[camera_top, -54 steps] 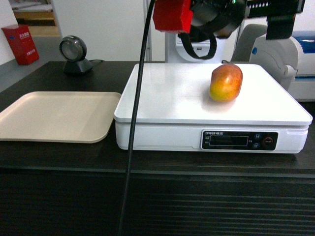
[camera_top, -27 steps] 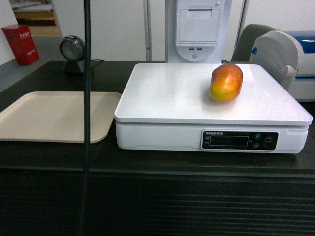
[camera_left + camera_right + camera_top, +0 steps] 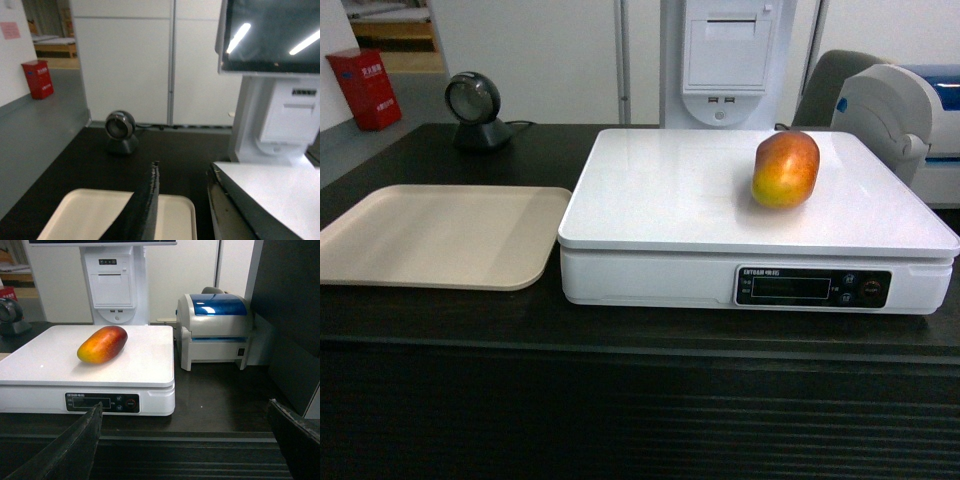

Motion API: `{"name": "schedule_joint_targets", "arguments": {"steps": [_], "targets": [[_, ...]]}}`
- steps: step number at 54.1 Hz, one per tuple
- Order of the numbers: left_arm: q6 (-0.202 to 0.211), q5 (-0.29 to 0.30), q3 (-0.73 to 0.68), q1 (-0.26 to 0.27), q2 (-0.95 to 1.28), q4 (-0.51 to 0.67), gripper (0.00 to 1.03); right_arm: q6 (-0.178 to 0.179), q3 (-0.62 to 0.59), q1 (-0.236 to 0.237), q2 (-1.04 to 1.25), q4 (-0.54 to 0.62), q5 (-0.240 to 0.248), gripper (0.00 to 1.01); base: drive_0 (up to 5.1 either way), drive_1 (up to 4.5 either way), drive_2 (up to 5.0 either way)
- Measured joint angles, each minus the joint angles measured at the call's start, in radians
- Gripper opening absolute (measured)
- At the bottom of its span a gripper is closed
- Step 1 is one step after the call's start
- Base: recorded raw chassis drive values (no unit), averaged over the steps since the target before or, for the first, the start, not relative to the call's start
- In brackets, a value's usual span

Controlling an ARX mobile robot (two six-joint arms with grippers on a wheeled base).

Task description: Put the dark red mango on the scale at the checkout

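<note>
Cable gone; mango beyond jaws

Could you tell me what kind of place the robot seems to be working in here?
Most likely a shop checkout counter: a white scale holding a mango stands beside a label printer, with a round barcode scanner and a screen terminal behind.

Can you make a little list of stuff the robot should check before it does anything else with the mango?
1. Mango lying on the scale: ok.
2. Mango away from the scale's edges: ok.
3. Left claw closing and holding nothing: ok.
4. Right claw open, back from the mango: ok.
5. Scale display showing a weight: cannot tell, too dark to read.
6. Tray beside the scale, not touching the mango: ok.
</note>
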Motion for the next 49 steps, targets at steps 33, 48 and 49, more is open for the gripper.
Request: {"name": "schedule_joint_targets", "arguments": {"steps": [33,48,49], "targets": [[0.003,0.222,-0.497,0.192,-0.381,0.049,0.02,0.000,0.000,0.000,0.000,0.000,0.000,0.98,0.0,0.00,0.0],[0.004,0.296,-0.581,0.251,-0.535,-0.029,0.02,0.000,0.000,0.000,0.000,0.000,0.000,0.98,0.0,0.00,0.0],[0.004,0.317,-0.585,0.267,-0.546,-0.033,0.02,0.000,0.000,0.000,0.000,0.000,0.000,0.98,0.0,0.00,0.0]]}}
